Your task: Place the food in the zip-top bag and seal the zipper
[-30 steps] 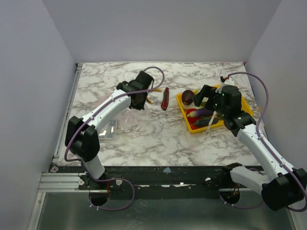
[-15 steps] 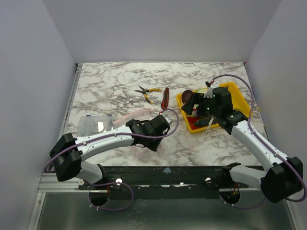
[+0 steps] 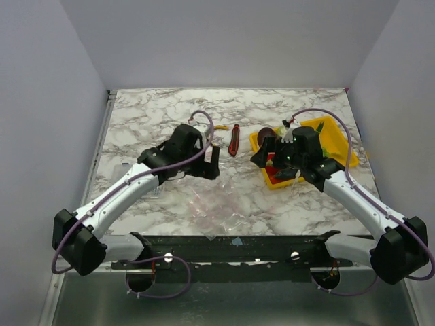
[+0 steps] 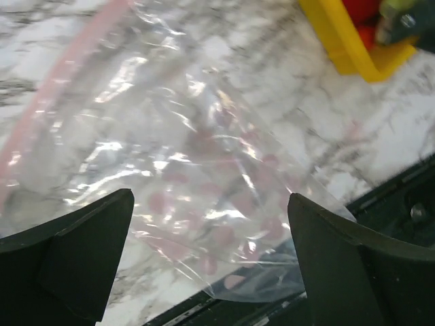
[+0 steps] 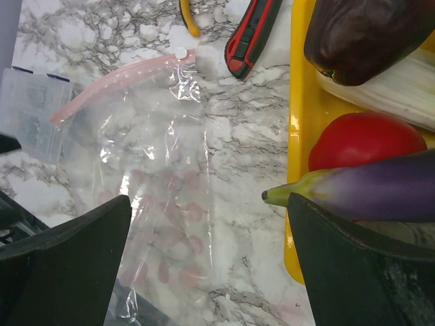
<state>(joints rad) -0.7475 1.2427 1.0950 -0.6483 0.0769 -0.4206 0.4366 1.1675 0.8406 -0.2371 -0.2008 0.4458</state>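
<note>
The zip-top bag (image 3: 219, 206) lies flat and loose on the marble near the front edge, its corner hanging over the edge (image 4: 258, 285). Its pink zipper (image 5: 115, 85) runs along the far end. My left gripper (image 3: 204, 161) hovers open above the bag (image 4: 190, 170), nothing between its fingers (image 4: 75, 251). The food sits in the yellow tray (image 3: 343, 153): a purple eggplant (image 5: 380, 190), a red piece (image 5: 367, 139) and a maroon one (image 5: 367, 34). My right gripper (image 3: 272, 165) hangs open over the tray's left rim (image 5: 299, 136), its right finger beside the eggplant's green stem.
A red-and-black utility knife (image 3: 234, 139) lies left of the tray. A yellow pliers handle (image 5: 187, 17) shows beyond the bag. A rigid clear box (image 5: 27, 109) sits at the bag's left. The table's front edge and black rail (image 4: 408, 210) are close under the bag.
My left gripper has opened and let go of the bag, then drawn back toward the table's middle. The bag now rests near the front edge. The right gripper shifted slightly left.
</note>
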